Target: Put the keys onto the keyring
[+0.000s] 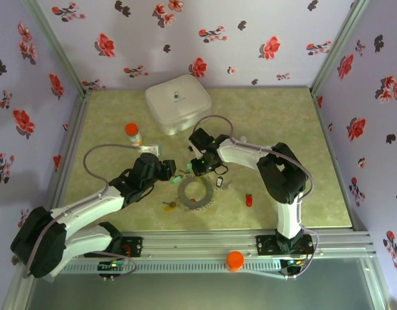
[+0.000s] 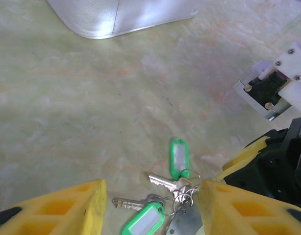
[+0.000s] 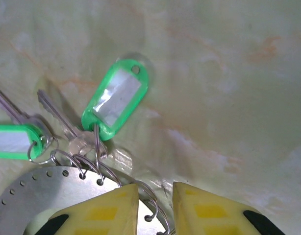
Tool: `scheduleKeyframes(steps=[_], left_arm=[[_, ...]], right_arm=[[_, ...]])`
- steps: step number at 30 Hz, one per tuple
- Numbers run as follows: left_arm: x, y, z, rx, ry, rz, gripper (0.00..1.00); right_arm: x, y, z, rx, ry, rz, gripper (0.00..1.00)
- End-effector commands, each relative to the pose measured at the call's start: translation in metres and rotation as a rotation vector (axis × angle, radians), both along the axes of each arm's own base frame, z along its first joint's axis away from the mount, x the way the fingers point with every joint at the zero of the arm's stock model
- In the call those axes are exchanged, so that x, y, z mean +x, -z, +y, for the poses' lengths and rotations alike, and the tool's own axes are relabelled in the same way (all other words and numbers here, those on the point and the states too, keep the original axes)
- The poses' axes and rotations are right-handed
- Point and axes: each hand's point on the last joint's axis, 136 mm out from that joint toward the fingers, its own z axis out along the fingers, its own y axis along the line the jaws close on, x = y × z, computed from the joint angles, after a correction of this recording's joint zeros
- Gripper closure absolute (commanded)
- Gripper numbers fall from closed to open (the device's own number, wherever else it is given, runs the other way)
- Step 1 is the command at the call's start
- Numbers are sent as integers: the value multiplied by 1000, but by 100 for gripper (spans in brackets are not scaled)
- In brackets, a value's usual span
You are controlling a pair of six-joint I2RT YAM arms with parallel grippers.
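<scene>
Spread wide, left fingers [image 2: 67, 210] hover well above the keys [image 2: 163, 182] at the ring's [image 1: 183, 196] eleven o'clock. The right fingers [image 3: 106, 213] sit nearly closed at its rim, likely steadying it; grip unclear.

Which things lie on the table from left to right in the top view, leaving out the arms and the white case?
pill bottle → keyring → red key

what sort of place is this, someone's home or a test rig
Probably a staged robot test booth, not a home: flowered wall panels in metal frame posts, a marbled tabletop, and two arms bolted to a rail at its near edge.
</scene>
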Motion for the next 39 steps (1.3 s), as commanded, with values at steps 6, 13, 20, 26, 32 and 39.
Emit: scheduleKeyframes(steps=[6, 13, 20, 26, 32, 39], left_arm=[[-2, 2, 5, 19, -14, -4, 48], [-1, 1, 4, 15, -14, -8, 48], [-1, -1, 3, 19, -8, -13, 48], [0, -2, 3, 20, -8, -14, 49], [-2, -2, 4, 20, -4, -8, 49], [-3, 3, -11, -10, 56, -2, 47]], right_arm=[[-10, 3, 5, 7, -59, 67, 76], [-13, 1, 7, 12, -85, 83, 83], [-15, -3, 10, 28, -107, 92, 90], [-14, -2, 6, 2, -115, 84, 86], [-14, -22, -9, -16, -58, 25, 82], [-60, -39, -56, -23, 84, -15, 80]])
